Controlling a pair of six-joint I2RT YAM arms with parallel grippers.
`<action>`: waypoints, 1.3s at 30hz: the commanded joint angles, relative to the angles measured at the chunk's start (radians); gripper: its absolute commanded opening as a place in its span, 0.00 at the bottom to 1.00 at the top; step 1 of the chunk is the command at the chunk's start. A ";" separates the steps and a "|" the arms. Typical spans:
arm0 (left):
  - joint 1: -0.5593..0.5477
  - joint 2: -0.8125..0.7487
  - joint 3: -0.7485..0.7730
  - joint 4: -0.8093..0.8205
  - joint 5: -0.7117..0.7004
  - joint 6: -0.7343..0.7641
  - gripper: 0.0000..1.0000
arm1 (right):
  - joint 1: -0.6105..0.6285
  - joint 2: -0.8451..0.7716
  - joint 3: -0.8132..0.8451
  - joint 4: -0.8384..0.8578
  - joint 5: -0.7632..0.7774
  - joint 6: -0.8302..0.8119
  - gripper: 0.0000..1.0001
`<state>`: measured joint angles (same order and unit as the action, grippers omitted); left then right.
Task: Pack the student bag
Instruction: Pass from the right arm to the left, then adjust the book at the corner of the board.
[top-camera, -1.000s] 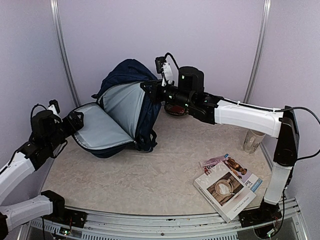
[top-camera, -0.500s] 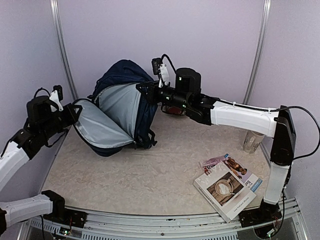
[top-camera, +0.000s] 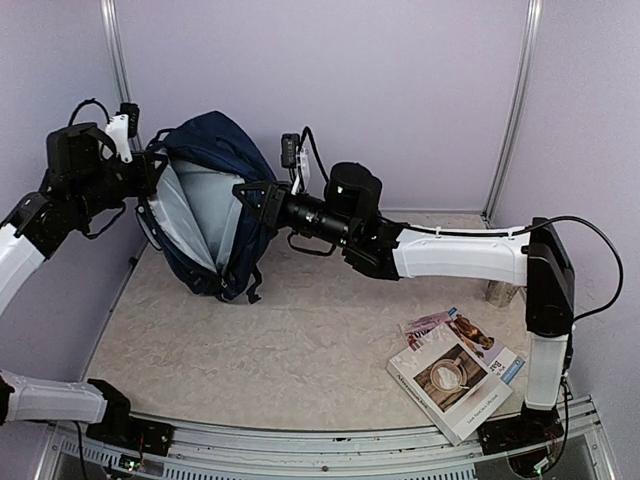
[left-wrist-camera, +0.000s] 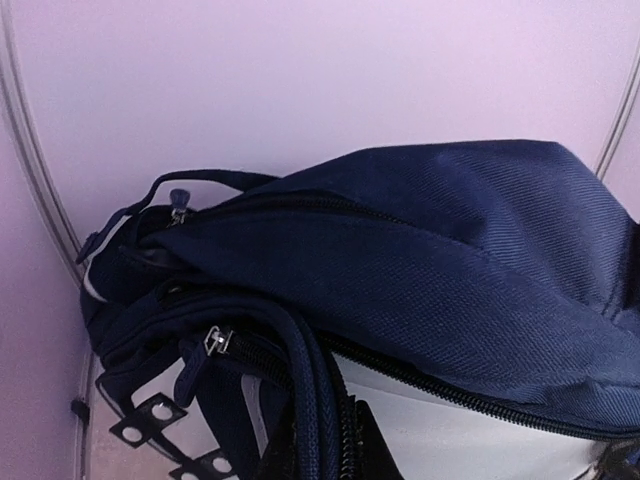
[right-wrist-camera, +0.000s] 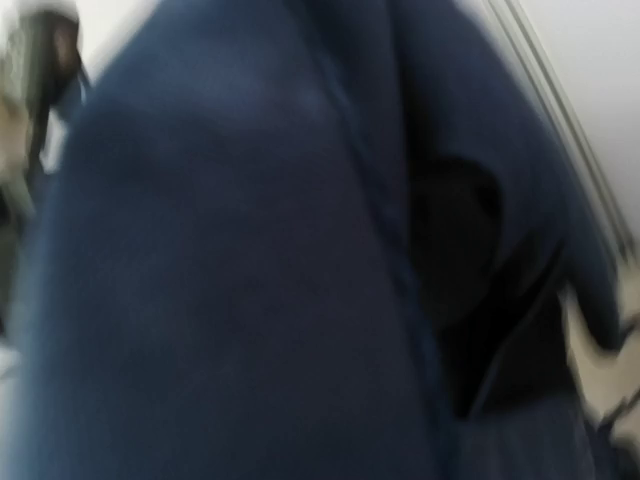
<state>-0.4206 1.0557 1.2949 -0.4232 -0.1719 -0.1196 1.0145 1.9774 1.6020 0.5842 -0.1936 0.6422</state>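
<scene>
**A:** Where's the student bag (top-camera: 205, 150)?

**B:** At the back left of the worktop (top-camera: 300, 340). It's stood up on end with the navy shell toward the rear wall. The mouth gapes to the front, with the pale grey inside showing.

**A:** And the left claw (top-camera: 150, 178)?

**B:** It's up at the bag's left rim, pressed together on the zipped edge of the opening. In its wrist view that edge runs down into the grip, and the navy top of the bag spreads out beyond.

**A:** The right claw (top-camera: 250, 195)?

**B:** It's against the opposite rim, so the bag sits between the two. I cannot tell whether it's spread or pinching fabric. Its own camera gives only blurred navy cloth, very close.

**A:** Anything else about?

**B:** Some books (top-camera: 455, 375) lie at the near right, well apart from the bag.
</scene>
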 joint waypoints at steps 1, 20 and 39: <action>-0.024 0.116 0.045 0.049 0.149 0.089 0.00 | 0.014 -0.043 -0.258 -0.034 -0.056 0.178 0.39; -0.323 0.637 0.236 -0.043 0.047 0.224 0.00 | -0.008 -0.607 -0.758 -0.567 0.291 -0.008 1.00; -0.342 0.566 0.038 -0.015 -0.042 0.183 0.00 | -0.163 -0.970 -0.864 -1.322 0.538 0.308 1.00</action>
<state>-0.7704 1.6966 1.4349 -0.4408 -0.1532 0.0994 0.8619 1.0306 0.7624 -0.6025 0.2764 0.8268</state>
